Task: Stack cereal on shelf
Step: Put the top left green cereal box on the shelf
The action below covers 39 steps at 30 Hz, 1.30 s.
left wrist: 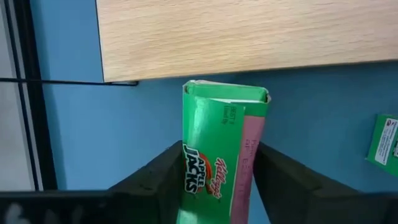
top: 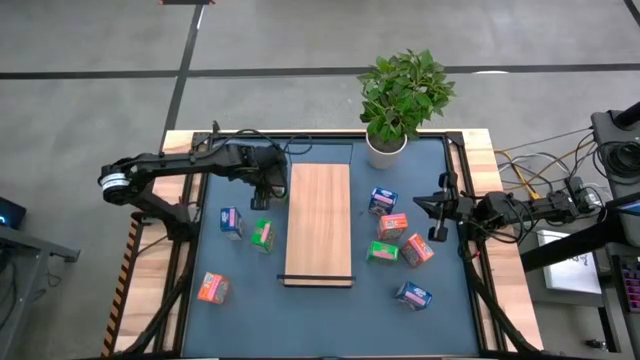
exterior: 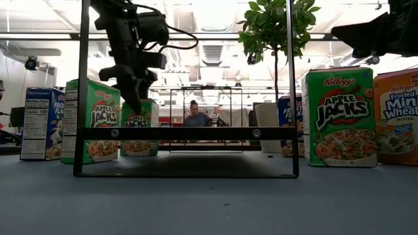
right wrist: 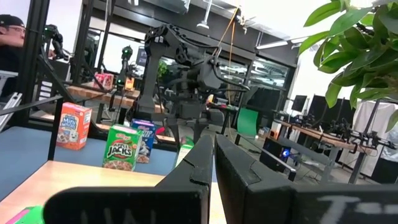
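The left gripper (left wrist: 217,186) straddles a green box (left wrist: 221,155) standing just left of the shelf (top: 319,222) at its far end, jaws part-way open with a finger (left wrist: 155,180) at each broad face; I cannot tell whether they press it yet. The box looks light, thin card, hollow enough to dent, with a glossy print that may slip, so a moderate squeeze on the broad faces at mid-height seems best.

The right gripper (top: 437,212) hangs shut, holding nothing, near the table's right edge. More boxes lie scattered: a blue one (top: 231,221), a green one (top: 262,234) and an orange one (top: 212,288) left of the shelf, the rest on the right. The blue mat (top: 330,310) is smooth and flat. A potted plant (top: 402,100) stands at the far edge. A person (exterior: 194,115) sits well back in the room.
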Tool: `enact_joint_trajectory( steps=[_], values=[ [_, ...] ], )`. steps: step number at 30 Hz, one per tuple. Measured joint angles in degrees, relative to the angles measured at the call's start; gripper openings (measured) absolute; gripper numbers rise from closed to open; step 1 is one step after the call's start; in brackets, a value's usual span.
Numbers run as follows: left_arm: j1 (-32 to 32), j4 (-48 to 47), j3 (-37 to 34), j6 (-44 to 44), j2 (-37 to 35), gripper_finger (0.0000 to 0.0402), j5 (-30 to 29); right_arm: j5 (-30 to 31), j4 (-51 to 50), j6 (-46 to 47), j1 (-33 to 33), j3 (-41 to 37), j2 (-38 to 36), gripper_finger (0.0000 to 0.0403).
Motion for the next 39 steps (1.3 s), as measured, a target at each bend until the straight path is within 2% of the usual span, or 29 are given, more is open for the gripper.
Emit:
enact_joint_trajectory(
  steps=[5, 10, 16, 20, 30, 39],
  values=[
    [-0.04, -1.63, 1.80, 0.79, -0.38, 0.0135, -0.37, 0.00, 0.01, 0.04, 0.00, 0.00, 0.00, 0.0009],
    [-0.92, -4.50, 9.28, 1.72, -0.48, 0.0132, -0.20, 0.00, 0.00, 0.49, 0.00, 0.00, 0.00, 0.0009],
    [-1.40, 0.14, 16.46, 8.18, 1.58, 0.0132, 11.23, 0.00, 0.01, 0.56, 0.00, 0.00, 0.00, 0.0009],
    [-1.54, 2.78, 19.31, 12.05, 6.56, 0.0132, 14.99, 0.00, 0.02, 0.56, 0.00, 0.00, 0.00, 0.0009],
    [-1.77, 0.09, 29.54, 17.36, 19.06, 0.0132, 15.11, 0.00, 0.29, 0.51, 0.00, 0.01, 0.00, 0.0009],
    [-1.64, -0.46, 31.17, 18.73, 20.32, 0.0150, 15.08, -0.01, 0.47, 1.23, 0.00, 0.00, 0.00, 0.0009]
  ],
)
